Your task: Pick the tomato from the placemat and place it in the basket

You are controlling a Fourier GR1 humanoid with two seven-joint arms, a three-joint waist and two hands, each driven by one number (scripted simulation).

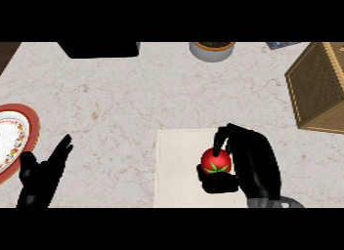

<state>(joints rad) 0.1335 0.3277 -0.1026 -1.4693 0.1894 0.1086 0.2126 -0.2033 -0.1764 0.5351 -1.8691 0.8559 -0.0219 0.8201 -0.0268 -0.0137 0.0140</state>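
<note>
The right hand is curled round the tomato, red with a green star-shaped stem, gripping it over the pale placemat. No writing can be read anywhere. The wicker basket stands well apart at the bench's right edge, its inside hidden. A grey pot of dark matter sits at the far edge. The left hand rests unclenched beside a patterned plate.

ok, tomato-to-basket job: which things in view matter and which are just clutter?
Job:
- tomato, with the right hand curled round it
- placemat under it
- basket, far right

Clutter:
- plate at the left edge
- pot at the top
- black box at the top left
- left hand, resting open at the lower left
</note>
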